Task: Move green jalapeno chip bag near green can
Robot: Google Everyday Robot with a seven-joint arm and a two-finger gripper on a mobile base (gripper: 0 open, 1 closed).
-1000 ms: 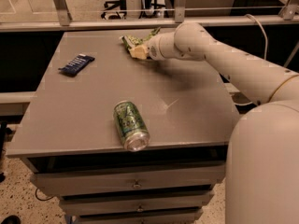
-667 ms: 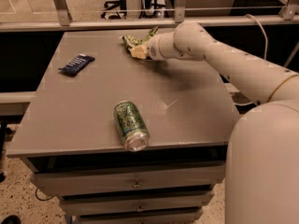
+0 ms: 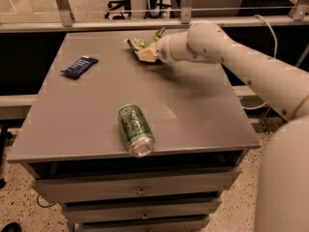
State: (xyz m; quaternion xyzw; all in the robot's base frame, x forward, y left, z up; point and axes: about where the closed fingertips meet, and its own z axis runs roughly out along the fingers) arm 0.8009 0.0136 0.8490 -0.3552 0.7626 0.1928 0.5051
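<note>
The green jalapeno chip bag (image 3: 137,43) lies crumpled at the far middle of the grey table (image 3: 193,110), with one end sticking up behind the wrist. My gripper (image 3: 145,54) reaches in from the right and is shut on the bag, low over the tabletop. The green can (image 3: 134,128) lies on its side near the table's front edge, silver top facing the front. The can is well apart from the bag, towards the near side.
A small dark blue bar wrapper (image 3: 79,65) lies at the far left of the table. A metal railing (image 3: 145,23) runs behind the table. Drawers (image 3: 140,191) sit under the tabletop. My arm (image 3: 251,71) crosses the table's right side.
</note>
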